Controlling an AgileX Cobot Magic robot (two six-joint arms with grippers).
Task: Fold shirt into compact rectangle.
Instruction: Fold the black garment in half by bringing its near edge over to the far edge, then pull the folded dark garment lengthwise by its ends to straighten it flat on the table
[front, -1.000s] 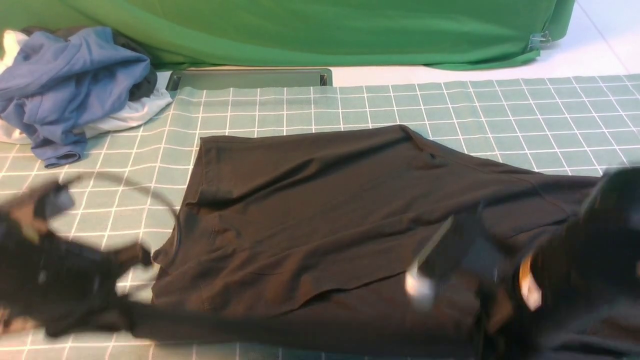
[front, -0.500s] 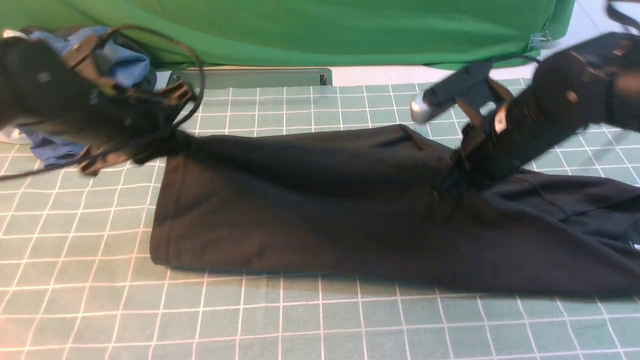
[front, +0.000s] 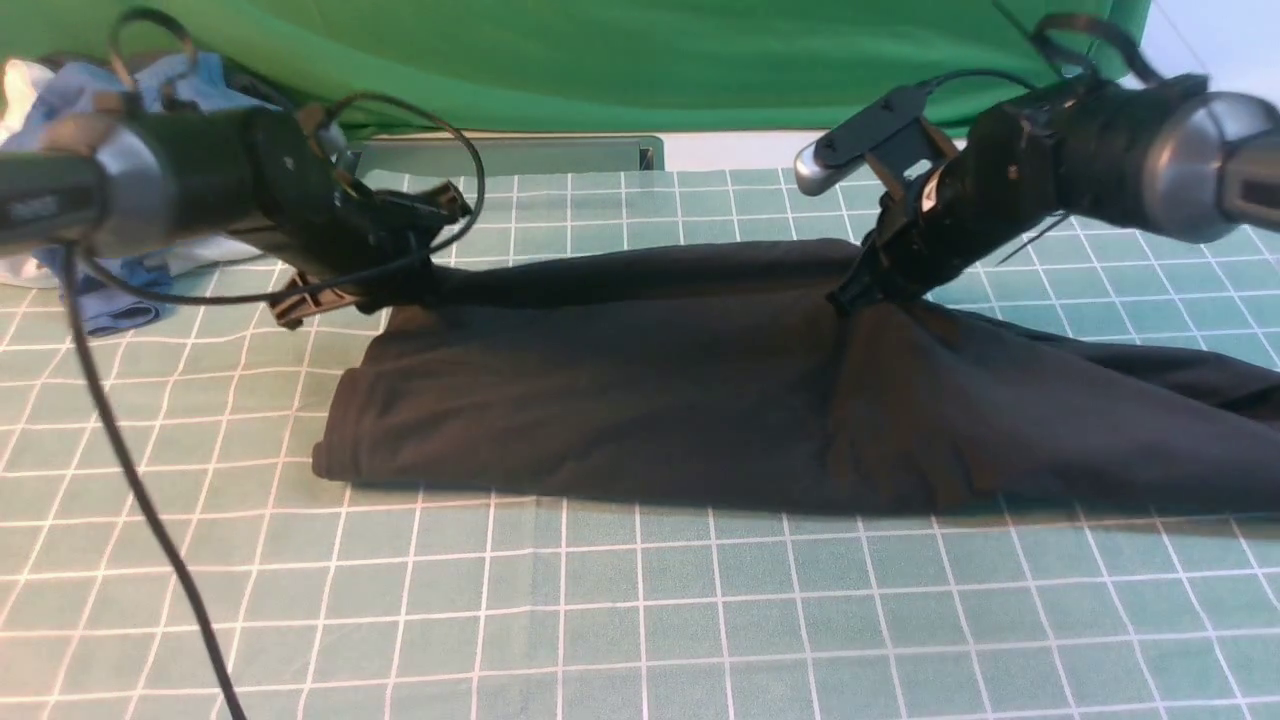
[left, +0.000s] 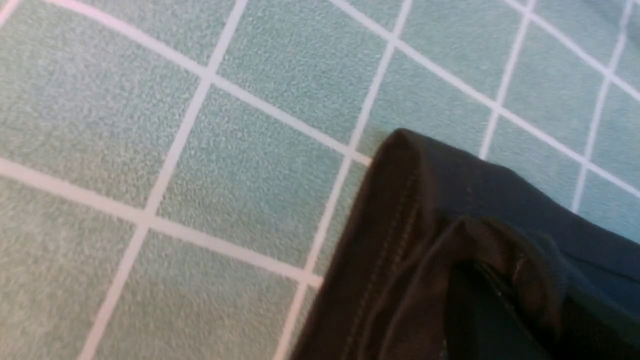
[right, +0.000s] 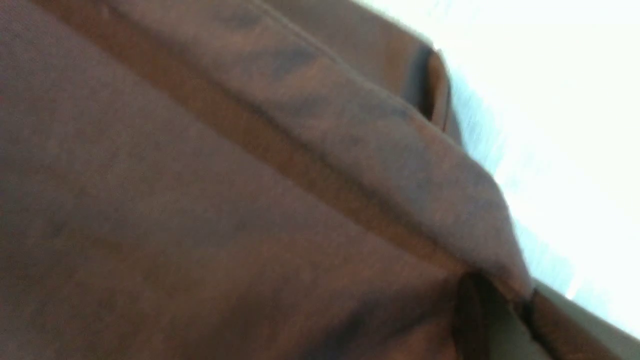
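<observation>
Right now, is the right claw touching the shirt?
Touching. The right wrist view shows the right claw closed on a pinch of the shirt, the fabric running straight in between its tips.

I see matt black soft-knit cloth in the wide dark shirt (front: 620, 400), smooth with soft creases. Beneath it, my green white-gridded cloth (front: 600, 620) looks matt and finely grainy. At the far side, the plain green fabric drape (front: 640, 60) has a smooth, faint sheen.
</observation>
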